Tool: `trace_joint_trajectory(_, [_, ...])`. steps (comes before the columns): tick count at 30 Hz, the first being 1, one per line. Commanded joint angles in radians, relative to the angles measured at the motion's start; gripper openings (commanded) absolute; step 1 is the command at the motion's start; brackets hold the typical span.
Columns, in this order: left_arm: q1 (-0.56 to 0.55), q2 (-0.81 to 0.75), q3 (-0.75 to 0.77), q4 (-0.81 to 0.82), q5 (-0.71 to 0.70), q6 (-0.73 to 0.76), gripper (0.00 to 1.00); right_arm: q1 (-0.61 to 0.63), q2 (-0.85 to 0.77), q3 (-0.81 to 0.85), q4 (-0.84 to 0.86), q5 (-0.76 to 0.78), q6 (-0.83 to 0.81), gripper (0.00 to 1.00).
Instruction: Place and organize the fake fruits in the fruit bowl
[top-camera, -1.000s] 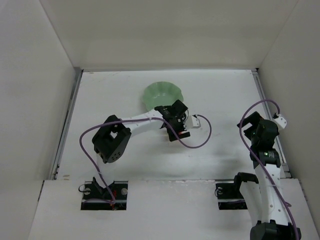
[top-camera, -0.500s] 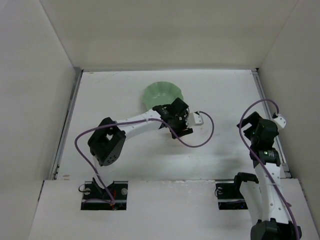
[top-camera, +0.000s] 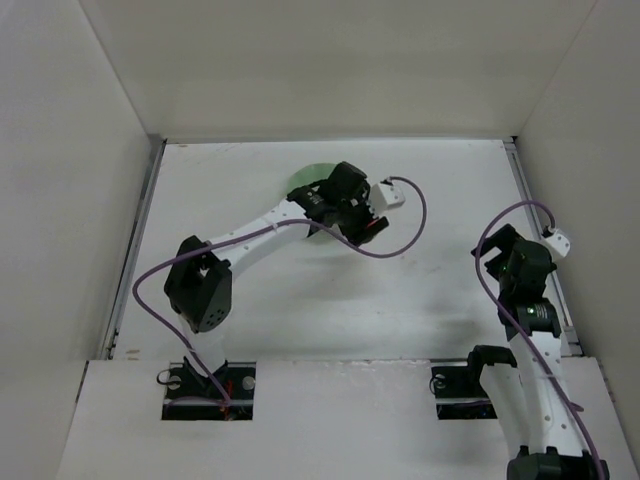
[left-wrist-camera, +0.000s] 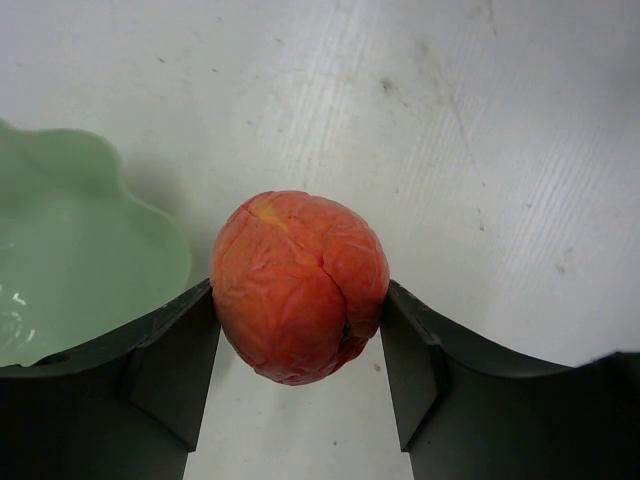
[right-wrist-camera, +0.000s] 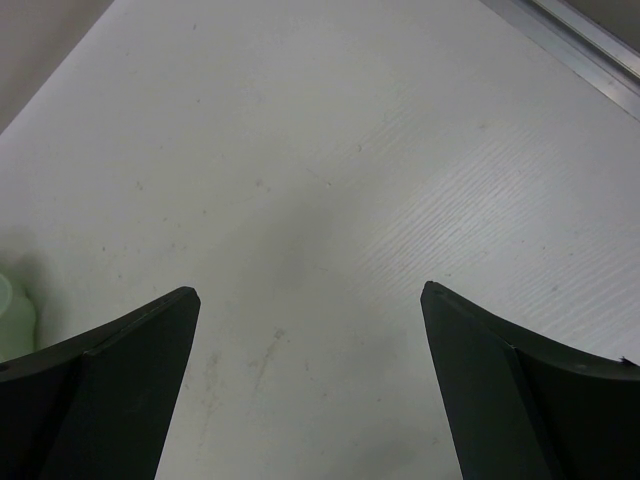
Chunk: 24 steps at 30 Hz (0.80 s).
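Note:
My left gripper (top-camera: 362, 222) is shut on the fake fruit (left-wrist-camera: 300, 287), a small wrinkled red-orange ball with a yellowish patch on top. In the left wrist view the fingers (left-wrist-camera: 170, 350) press it from both sides, clear of the white table. The pale mint-green fruit bowl (left-wrist-camera: 70, 250) lies just left of the fruit, its wavy rim close by. In the top view the left arm hides most of the bowl (top-camera: 300, 183), and the fruit is hidden there. My right gripper (top-camera: 500, 245) is open and empty at the right side; its wrist view shows bare table between the fingertips (right-wrist-camera: 130, 340).
White walls close in the table at the back and both sides. A metal rail (right-wrist-camera: 590, 50) runs along the right edge. A purple cable (top-camera: 400, 235) loops off the left wrist. A sliver of the bowl (right-wrist-camera: 12, 318) shows at the left edge of the right wrist view.
My left arm has stretched away from its base, carrying the gripper from in front of the bowl to over the bowl's right side. The right arm has barely moved.

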Motion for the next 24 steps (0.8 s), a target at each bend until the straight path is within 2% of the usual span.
trace_joint_trajectory(1, [0.051, -0.081, 0.096, 0.012, 0.037, -0.081, 0.19, 0.017, -0.007, 0.016, 0.009, 0.034, -0.013, 1.0])
trace_joint_trajectory(10, [0.261, -0.083, 0.169, 0.035, 0.022, -0.097, 0.2, 0.037, 0.054, 0.025, 0.02, 0.031, -0.019, 1.0])
trace_joint_trajectory(16, [0.341, 0.069, 0.214, 0.071, -0.02, -0.04, 0.22, 0.037, 0.059, 0.021, 0.033, 0.03, -0.019, 1.0])
trace_joint_trajectory(22, [0.352, 0.193, 0.256, 0.14, -0.064, -0.051, 0.33, 0.038, 0.027, 0.018, 0.015, 0.034, -0.019, 1.0])
trace_joint_trajectory(24, [0.349, 0.21, 0.256, 0.16, -0.084, -0.048, 0.4, 0.038, 0.019, 0.019, 0.009, 0.034, -0.018, 1.0])
